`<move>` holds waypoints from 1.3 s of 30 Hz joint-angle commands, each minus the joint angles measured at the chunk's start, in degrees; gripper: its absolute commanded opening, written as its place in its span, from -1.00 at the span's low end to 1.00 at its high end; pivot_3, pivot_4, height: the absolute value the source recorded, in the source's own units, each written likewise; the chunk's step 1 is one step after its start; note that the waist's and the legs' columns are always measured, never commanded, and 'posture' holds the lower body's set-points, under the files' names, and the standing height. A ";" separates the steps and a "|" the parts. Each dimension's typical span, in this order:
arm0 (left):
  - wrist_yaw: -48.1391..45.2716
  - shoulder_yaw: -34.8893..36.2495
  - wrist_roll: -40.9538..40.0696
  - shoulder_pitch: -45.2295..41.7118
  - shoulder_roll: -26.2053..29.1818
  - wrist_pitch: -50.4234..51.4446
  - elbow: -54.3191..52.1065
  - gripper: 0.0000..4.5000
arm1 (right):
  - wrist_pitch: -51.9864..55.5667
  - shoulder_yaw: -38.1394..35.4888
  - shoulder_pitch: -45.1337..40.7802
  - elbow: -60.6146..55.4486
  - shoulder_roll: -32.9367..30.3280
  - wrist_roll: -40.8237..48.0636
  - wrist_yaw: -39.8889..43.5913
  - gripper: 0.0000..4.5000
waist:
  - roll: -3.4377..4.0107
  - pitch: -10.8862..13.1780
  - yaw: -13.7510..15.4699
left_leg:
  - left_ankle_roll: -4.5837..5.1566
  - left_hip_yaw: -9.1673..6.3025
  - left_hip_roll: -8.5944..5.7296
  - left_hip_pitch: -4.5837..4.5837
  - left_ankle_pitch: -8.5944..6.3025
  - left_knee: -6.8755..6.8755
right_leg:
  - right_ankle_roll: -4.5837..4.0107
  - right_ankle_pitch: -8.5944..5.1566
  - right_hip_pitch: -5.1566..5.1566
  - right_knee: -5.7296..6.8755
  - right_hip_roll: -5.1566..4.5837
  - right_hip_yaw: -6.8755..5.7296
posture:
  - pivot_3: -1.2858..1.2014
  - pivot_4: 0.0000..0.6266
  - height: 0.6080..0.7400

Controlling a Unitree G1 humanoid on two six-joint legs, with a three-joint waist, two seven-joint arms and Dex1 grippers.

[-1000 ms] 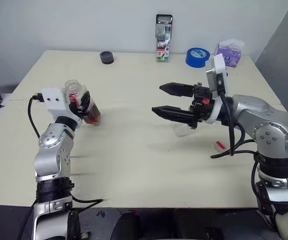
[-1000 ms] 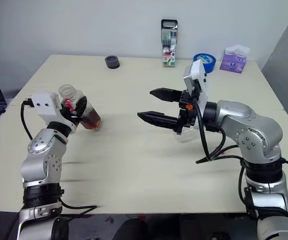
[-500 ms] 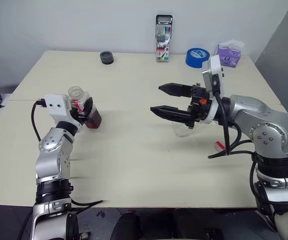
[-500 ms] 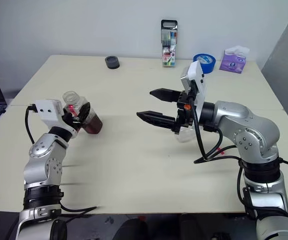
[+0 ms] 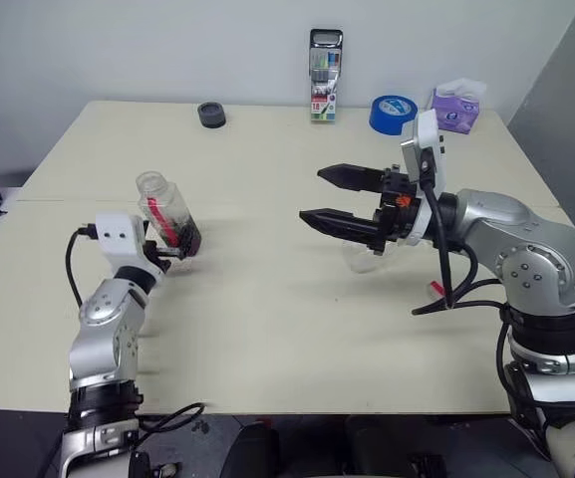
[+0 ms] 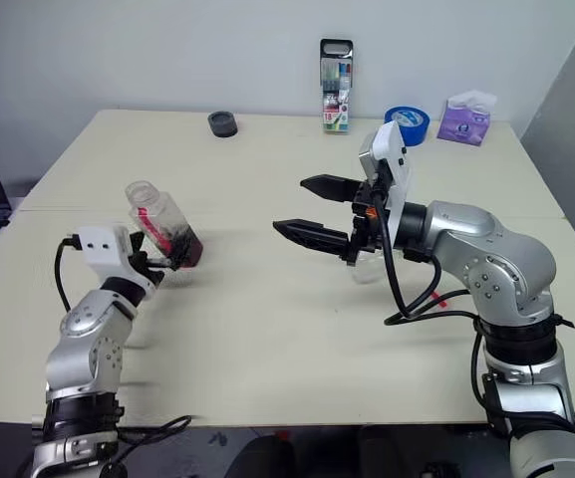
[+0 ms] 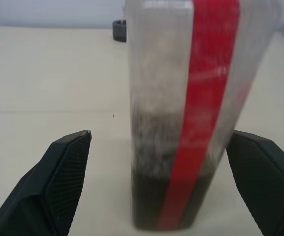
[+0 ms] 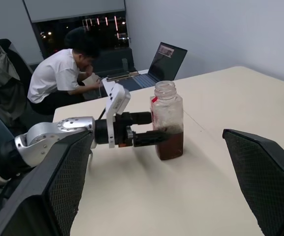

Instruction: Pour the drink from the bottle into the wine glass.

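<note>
Clear plastic bottle stands uncapped on the bench between the spread fingers of the left end effector; right end effector hovers agape.

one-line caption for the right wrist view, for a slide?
Uncapped bottle of dark drink standing on the table between the left claw's open fingers.

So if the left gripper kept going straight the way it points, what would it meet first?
The bottle. It stands upright on the table, between the open fingers of the left gripper, so pushing on would most likely bump its lower part, where the drink sits.
</note>
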 commanded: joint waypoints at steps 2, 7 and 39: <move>3.60 -0.52 -0.58 7.37 -1.93 5.82 -13.25 1.00 | -0.16 -1.84 1.93 -3.88 -0.31 0.82 -1.63 1.00 | -0.01 -0.01 0.03 | 0.03 0.00 0.00 0.00 -0.02 0.00 | 0.00 0.00 0.00 -0.02 0.00 0.00 | 0.03 -0.52 1.00; 3.56 -3.28 -2.94 20.79 -3.29 14.25 -30.54 1.00 | -1.34 -3.50 7.46 -7.40 -3.58 -1.23 -3.10 1.00 | -0.04 -0.04 0.08 | 0.06 0.00 0.00 0.00 -0.04 -0.03 | 0.00 0.00 0.03 -0.04 -0.01 0.00 | 0.03 -0.52 1.00; -19.39 -12.80 -22.18 11.34 12.15 20.01 -41.23 1.00 | -85.78 21.36 -1.62 62.17 -15.38 -82.75 -19.56 1.00 | 0.02 -0.03 -0.11 | -0.22 0.36 0.06 0.42 0.13 -0.01 | -0.02 0.00 0.23 0.05 0.21 0.42 | 0.03 -0.52 1.00</move>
